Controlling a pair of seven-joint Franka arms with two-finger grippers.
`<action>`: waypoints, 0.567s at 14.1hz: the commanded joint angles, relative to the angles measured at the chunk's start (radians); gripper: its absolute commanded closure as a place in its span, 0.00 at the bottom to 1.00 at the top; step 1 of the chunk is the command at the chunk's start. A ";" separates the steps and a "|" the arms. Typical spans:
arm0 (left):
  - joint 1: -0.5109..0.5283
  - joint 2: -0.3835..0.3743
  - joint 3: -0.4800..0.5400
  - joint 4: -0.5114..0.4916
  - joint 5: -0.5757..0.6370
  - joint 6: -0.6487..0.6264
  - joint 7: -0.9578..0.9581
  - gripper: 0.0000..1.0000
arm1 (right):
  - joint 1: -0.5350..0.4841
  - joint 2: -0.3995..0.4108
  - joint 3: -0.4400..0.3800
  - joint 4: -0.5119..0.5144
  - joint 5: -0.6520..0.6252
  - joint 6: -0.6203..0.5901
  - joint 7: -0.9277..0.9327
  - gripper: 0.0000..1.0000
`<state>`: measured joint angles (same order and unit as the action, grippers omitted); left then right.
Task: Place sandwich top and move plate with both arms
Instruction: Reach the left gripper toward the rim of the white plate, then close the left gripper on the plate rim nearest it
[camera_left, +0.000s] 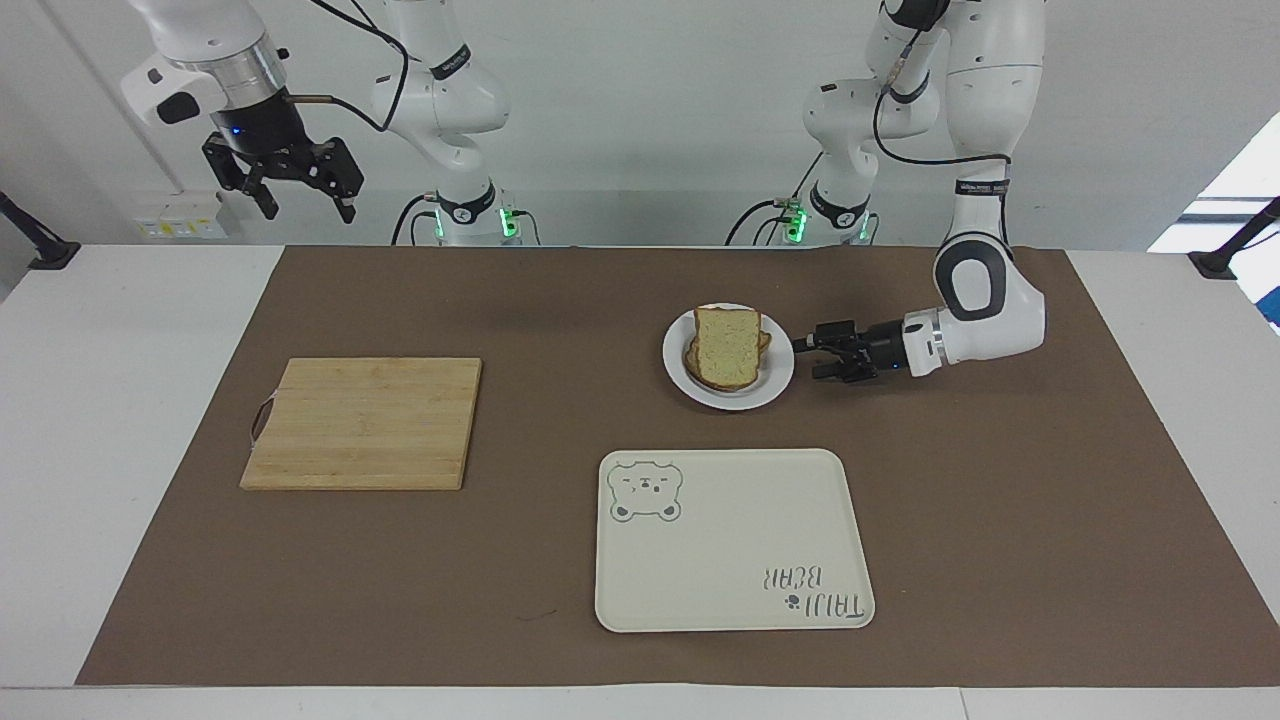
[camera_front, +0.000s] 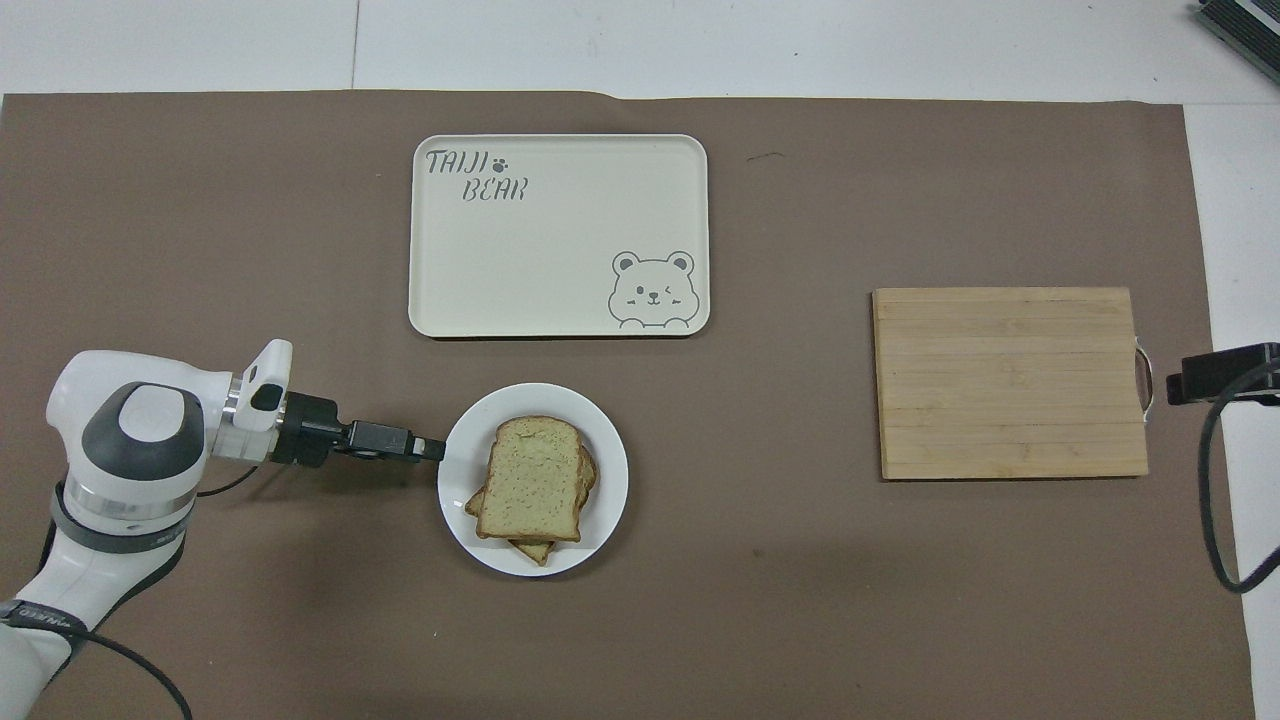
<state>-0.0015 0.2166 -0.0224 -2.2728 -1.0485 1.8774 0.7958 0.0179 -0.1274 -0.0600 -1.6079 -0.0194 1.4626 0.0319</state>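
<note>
while the top (camera_left: 727, 343) lies flat on the stack in the plate (camera_left: 775, 383), its rounded end points away from us and its straight end toward us, so its long axis runs nearer-to-farther across the table; a lower slice (camera_front: 535, 549) peeks out at the nearer edge. the plate sits on the brown mat (camera_left: 1000, 480), nearer to us than the tray (camera_left: 720, 590) and well apart from the board (camera_left: 362, 422), which lies toward our right arm's end. our left gripper (camera_left: 806, 356) hangs above the table, slanting downward, its jaws parted and empty, the tips near the plate's rim on the side toward our left arm's end; we cannot tell whether they touch it. our right gripper (camera_left: 303, 200) waits raised high near its base, over the table's edge at our right arm's end, jaws spread wide and holding nothing.
</note>
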 joint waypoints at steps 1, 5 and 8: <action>-0.038 -0.031 0.012 -0.071 -0.053 0.049 0.045 0.00 | -0.010 0.009 0.009 0.019 -0.011 -0.010 0.013 0.00; -0.061 -0.032 0.012 -0.085 -0.094 0.048 0.074 0.00 | -0.010 0.009 0.011 0.019 0.002 -0.010 0.013 0.00; -0.058 -0.032 0.012 -0.085 -0.094 0.046 0.074 0.39 | -0.010 0.009 0.011 0.019 0.002 -0.010 0.011 0.00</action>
<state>-0.0441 0.2119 -0.0224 -2.3230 -1.1188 1.8976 0.8474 0.0183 -0.1274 -0.0592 -1.6064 -0.0192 1.4626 0.0319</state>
